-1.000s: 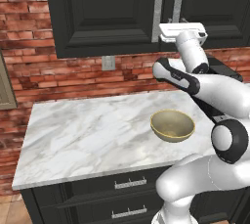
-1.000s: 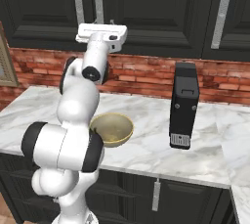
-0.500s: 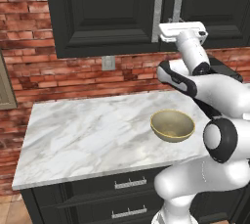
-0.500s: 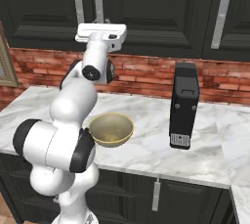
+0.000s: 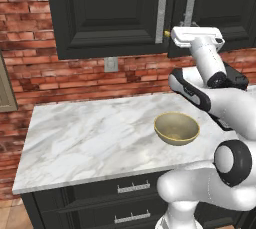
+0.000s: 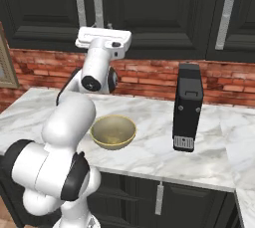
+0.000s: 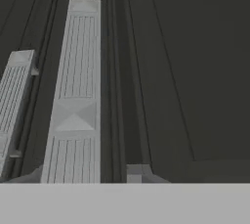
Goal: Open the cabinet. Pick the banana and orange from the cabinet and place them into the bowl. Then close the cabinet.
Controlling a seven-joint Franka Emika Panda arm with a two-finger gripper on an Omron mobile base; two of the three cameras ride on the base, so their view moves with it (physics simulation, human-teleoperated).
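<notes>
Nearest the base: dark drawers [image 5: 130, 193] with short horizontal handles under the marble counter [image 5: 90, 133]. The bowl [image 5: 176, 128] sits upright on the counter's right part in the left base view, nothing visible inside it; in the right base view it's just in front of the arm's shoulder, with a tall black appliance [image 6: 187, 106] standing well apart on its right. Behind the counter is a brick wall [image 5: 30, 58] with a wall outlet [image 5: 111, 64] below the cabinet's lower edge. Above that, the cabinet [image 5: 110, 13], left door shut, right door just starting to open, two long silver bar handles side by side at the door seam. The arm reaches up and forward, the gripper [image 5: 187, 27] pressed up at the lower end of the right door's handle [image 5: 189, 3]; the left door's handle [image 5: 162, 10] stands just beside it. In the hand view the right door's handle runs up the frame very close to the camera, sitting between the two finger tips at the bottom; the jaws look narrow around the bar, but I can't tell whether the pads are actually in contact with it. One finger tip [image 7: 134, 173] shows just to the right of the bar's base. The second handle lies at the left edge of that view. The banana's yellow tip shows in the right door's gap; the orange isn't visible.
</notes>
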